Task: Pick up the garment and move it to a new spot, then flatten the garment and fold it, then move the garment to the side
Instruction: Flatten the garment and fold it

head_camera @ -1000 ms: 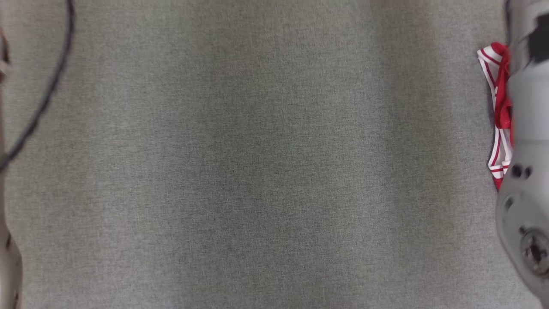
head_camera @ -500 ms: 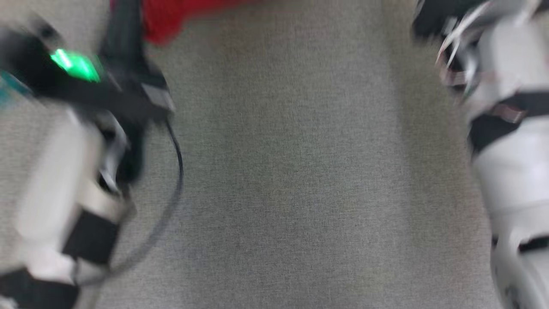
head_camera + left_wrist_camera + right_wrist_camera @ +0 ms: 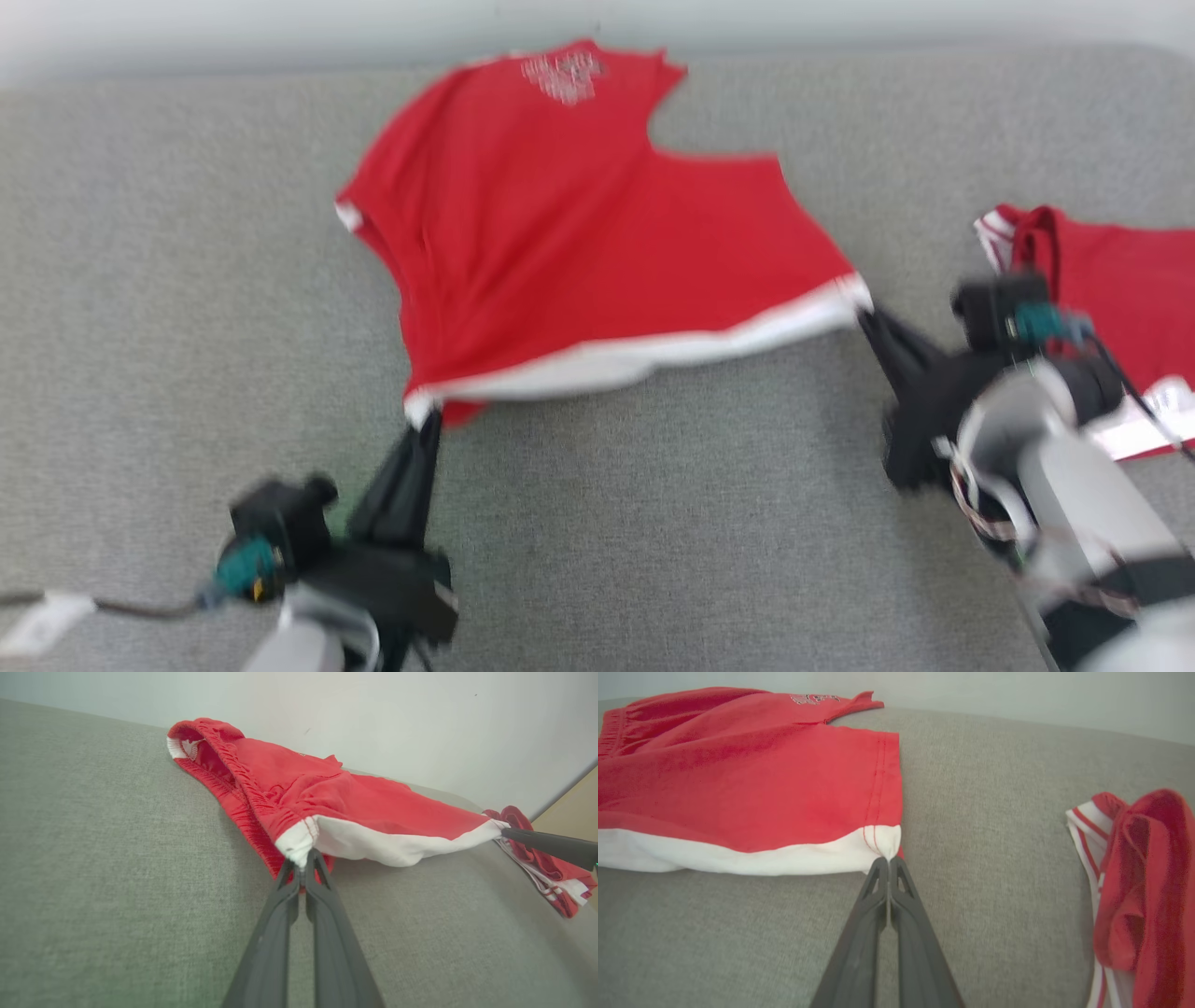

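The garment (image 3: 579, 233), a pair of red shorts with a white hem band, lies spread on the grey fabric surface (image 3: 653, 523), its waistband at the left side. My left gripper (image 3: 425, 415) is shut on the hem's left corner, and the left wrist view shows the white cloth (image 3: 364, 807) bunched between the fingertips of the left gripper (image 3: 303, 856). At the hem's right corner my right gripper (image 3: 864, 313) is shut as well; the right wrist view shows the right gripper (image 3: 888, 858) pinching the garment (image 3: 738, 779). The hem sags loosely between them.
A second red garment with red-and-white striped trim (image 3: 1120, 271) lies crumpled to the right of my right gripper, also seen as a heap (image 3: 1134, 882). A pale wall (image 3: 187, 28) runs along the surface's far edge. Grey surface stretches in front of the hem.
The head camera has swung: a second ago it showed bare grey surface, then blurred arms. Now the garment and both grippers are in view.
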Motion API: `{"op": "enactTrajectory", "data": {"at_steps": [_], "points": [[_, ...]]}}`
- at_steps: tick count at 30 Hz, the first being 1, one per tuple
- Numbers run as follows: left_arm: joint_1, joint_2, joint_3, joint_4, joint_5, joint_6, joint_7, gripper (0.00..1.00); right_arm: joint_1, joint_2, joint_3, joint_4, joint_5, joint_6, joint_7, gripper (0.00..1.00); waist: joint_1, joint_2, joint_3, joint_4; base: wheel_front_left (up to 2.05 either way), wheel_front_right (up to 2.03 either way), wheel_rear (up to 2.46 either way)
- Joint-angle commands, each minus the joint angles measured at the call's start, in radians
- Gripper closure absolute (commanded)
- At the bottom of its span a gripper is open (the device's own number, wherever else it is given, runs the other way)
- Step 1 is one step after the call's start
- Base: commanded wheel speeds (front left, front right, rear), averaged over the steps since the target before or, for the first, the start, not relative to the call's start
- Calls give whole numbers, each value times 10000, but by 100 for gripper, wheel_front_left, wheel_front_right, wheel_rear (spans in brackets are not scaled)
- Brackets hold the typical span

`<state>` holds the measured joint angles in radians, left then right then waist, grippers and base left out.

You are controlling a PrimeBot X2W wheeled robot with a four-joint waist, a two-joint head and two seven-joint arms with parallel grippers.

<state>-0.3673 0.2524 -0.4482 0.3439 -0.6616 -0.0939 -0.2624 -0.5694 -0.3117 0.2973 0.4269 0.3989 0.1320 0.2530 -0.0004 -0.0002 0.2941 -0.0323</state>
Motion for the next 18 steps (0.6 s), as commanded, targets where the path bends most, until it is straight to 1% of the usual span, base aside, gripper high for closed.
{"op": "enactTrajectory", "data": {"at_steps": [1, 4, 7, 11, 14, 16, 18], "points": [[320, 19, -31, -65, 166, 76, -29, 100, 425, -144, -113, -258, 62, -22, 197, 100, 4, 2, -624, 100, 0, 0, 0], [1062, 97, -145, -335, 349, 192, -31, 100, 1712, -370, -561, -1528, -89, -21, 1134, 100, 4, 2, -842, 128, 0, 0, 0], [1746, 195, -214, -678, 362, 361, -32, 100, 3042, -392, -1198, -2870, -216, -21, 2088, 100, 4, 2, -1005, 150, 0, 0, 0], [2708, 384, -402, -1360, 452, 700, 151, 100, 4708, -172, -2025, -4769, -415, -21, 3324, 100, 4, 2, -1116, 182, 0, 0, 0], [3331, 639, -509, -1893, 482, 838, 294, 100, 5741, 87, -2555, -6076, -572, -21, 4128, 100, 4, 2, -1127, 217, 0, 0, 0], [3634, 724, -518, -2276, 468, 936, 320, 100, 6170, 293, -2916, -6857, -727, -21, 4477, 100, 4, 2, -1117, 245, 0, 0, 0], [3748, 728, -471, -2667, 369, 973, 294, 100, 6288, 422, -3109, -7335, -852, -21, 4700, 100, 4, 2, -1074, 270, 0, 0, 0]]}}
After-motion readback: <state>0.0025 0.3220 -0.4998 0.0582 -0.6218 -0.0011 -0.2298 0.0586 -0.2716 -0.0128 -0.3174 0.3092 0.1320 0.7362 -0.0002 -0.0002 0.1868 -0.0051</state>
